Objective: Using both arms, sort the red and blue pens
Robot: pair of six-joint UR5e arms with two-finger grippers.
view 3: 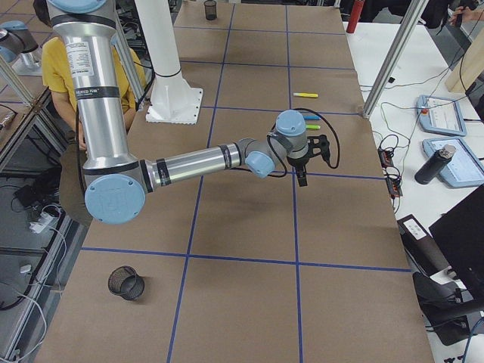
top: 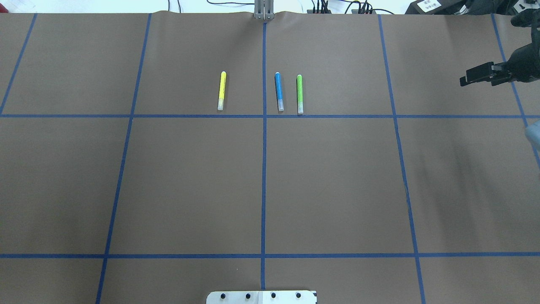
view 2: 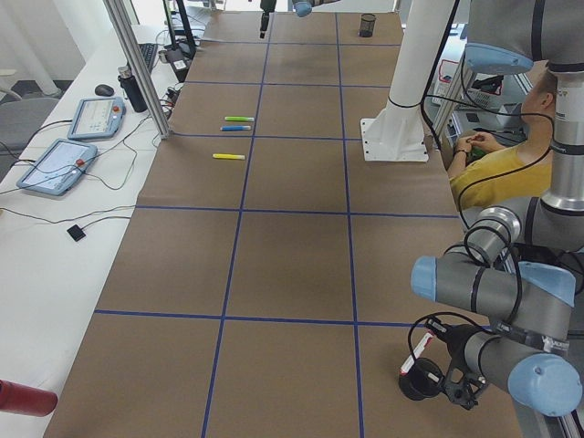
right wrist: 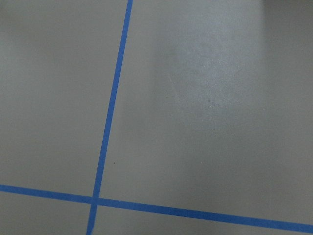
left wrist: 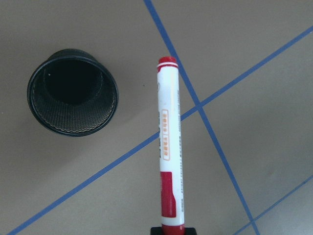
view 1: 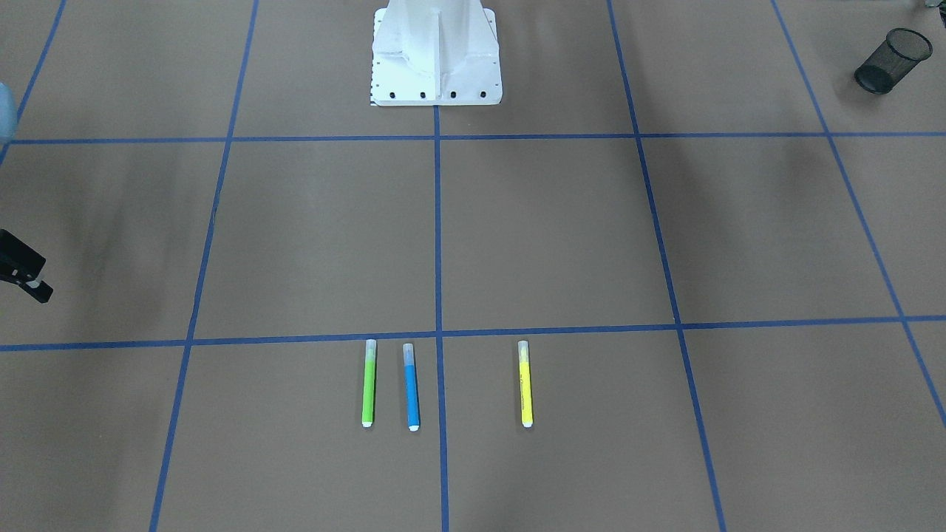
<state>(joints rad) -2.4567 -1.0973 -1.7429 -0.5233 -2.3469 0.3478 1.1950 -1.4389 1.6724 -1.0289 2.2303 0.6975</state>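
First, from the front-facing camera, the blue marker [view 1: 411,386] lay flat near the worktop's [view 1: 554,236] operator-side edge, about midway along it. A green marker [view 1: 369,383] lay just beside it, and a yellow marker [view 1: 525,384] lay further off across the centre tape line [view 1: 437,236]. The right end effector [view 1: 26,277] hung at the view's left margin; whether it was open could not be told. A mesh cup [view 1: 893,60] sat near the robot-side corner on the left arm's side.

Overhead, the three markers lay parallel and apart, clear caps toward the robot.

From the left end, the near left arm [view 2: 493,292] held the red marker [view 2: 417,351] tilted, close by the mesh cup.

From the right end, the right arm [view 3: 197,160] reached over the worktop, its end effector pointing down above bare paper. A second mesh cup [view 3: 125,282] sat near the robot-side right corner.

At the left wrist, the left end effector [left wrist: 173,230] gripped the red marker by one red end. The marker hung beside the cup's open mouth.

At the right wrist, only paper and tape showed.
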